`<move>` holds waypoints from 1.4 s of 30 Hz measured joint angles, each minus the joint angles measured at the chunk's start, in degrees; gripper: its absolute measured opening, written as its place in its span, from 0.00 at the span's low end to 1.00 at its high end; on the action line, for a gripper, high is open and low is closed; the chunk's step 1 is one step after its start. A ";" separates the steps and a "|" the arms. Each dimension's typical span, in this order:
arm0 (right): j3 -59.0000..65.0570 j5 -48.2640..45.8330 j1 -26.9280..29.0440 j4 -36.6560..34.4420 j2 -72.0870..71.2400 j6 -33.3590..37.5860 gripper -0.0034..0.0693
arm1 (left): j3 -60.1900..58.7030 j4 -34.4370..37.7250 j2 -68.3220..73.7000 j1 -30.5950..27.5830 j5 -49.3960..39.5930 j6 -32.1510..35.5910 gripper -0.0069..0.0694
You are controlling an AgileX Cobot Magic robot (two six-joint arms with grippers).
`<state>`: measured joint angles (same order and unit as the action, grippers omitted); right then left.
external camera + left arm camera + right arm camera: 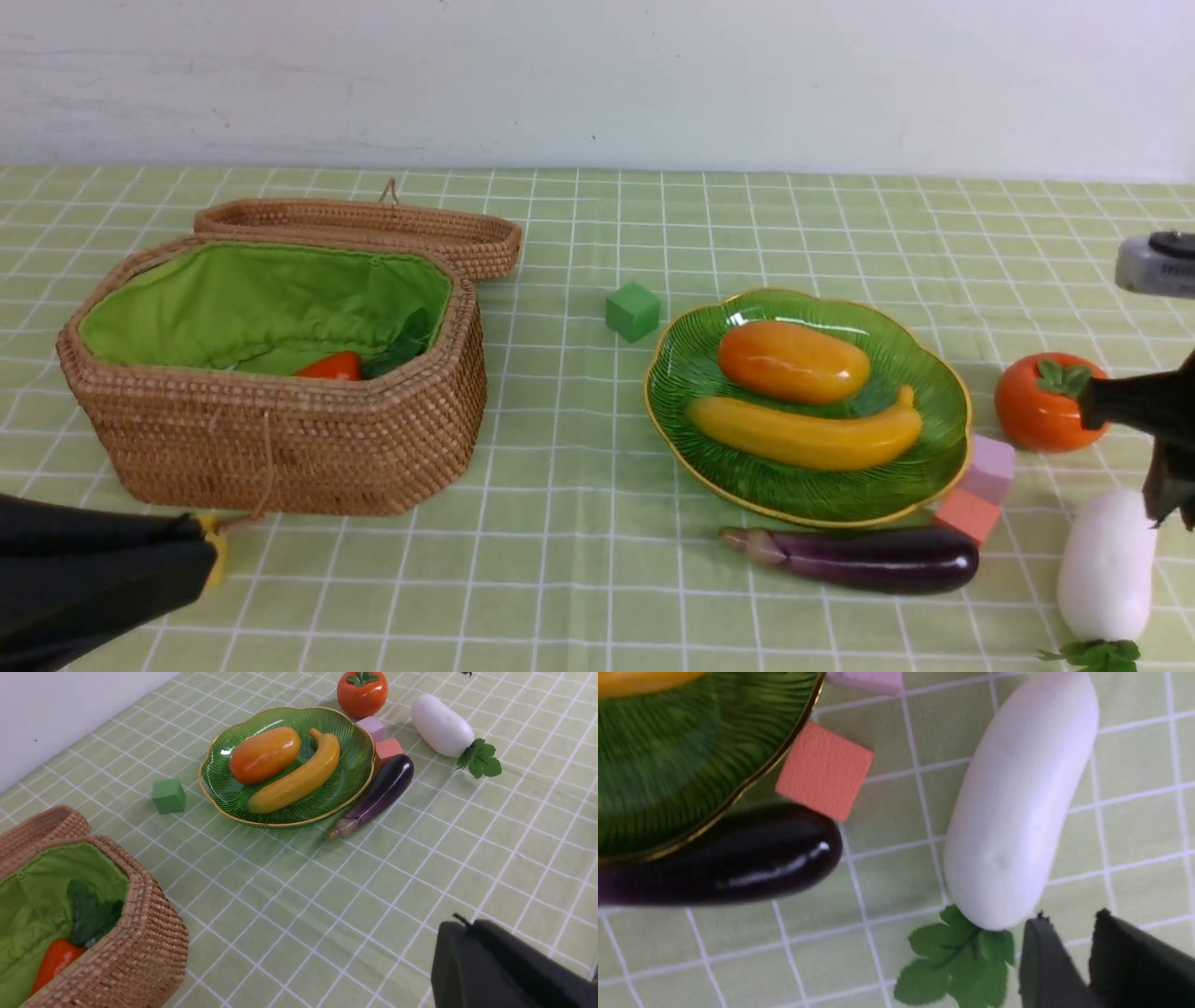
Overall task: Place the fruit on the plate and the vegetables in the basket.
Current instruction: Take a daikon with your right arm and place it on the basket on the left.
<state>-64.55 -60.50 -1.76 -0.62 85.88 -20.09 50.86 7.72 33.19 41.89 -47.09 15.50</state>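
The wicker basket (280, 448) with green lining stands at the left, lid (373, 229) open behind it. The carrot (329, 367) lies inside. The green leaf plate (681, 392) holds the mango (794, 361) and banana (808, 437). The persimmon (1036, 415) sits right of the plate. The eggplant (868, 558) lies in front of it and the white radish (1106, 565) at the right. My right gripper (1069, 919) hovers slightly open and empty beside the radish's (1017, 807) leafy end. My left gripper (462, 926) is shut and empty, low in front of the basket. A yellow gourd partly shows beside it.
A green foam cube (632, 311) sits between basket and plate. A purple cube (990, 467) and a salmon cube (968, 513) touch the plate's right front rim, next to the eggplant. A white wall runs behind the checked tablecloth.
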 joint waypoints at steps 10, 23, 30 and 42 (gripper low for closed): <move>2.17 13.32 5.04 -2.23 11.57 -1.78 0.95 | 0.00 0.00 0.00 0.00 0.00 0.00 0.09; 2.07 15.47 5.69 -2.23 19.44 -0.56 0.70 | 0.00 -0.89 0.00 0.00 -0.05 -0.17 0.09; 0.14 4.63 5.31 -3.16 15.86 8.04 0.70 | 0.00 -3.81 0.00 0.00 -0.17 -5.05 0.09; -25.88 9.15 -26.62 -18.63 6.41 26.97 0.70 | 0.00 -47.33 0.00 0.00 -1.34 -52.05 0.09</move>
<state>-90.43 -51.35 -28.38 -19.25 92.29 6.88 50.86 -39.61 33.19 41.89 -48.43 -36.55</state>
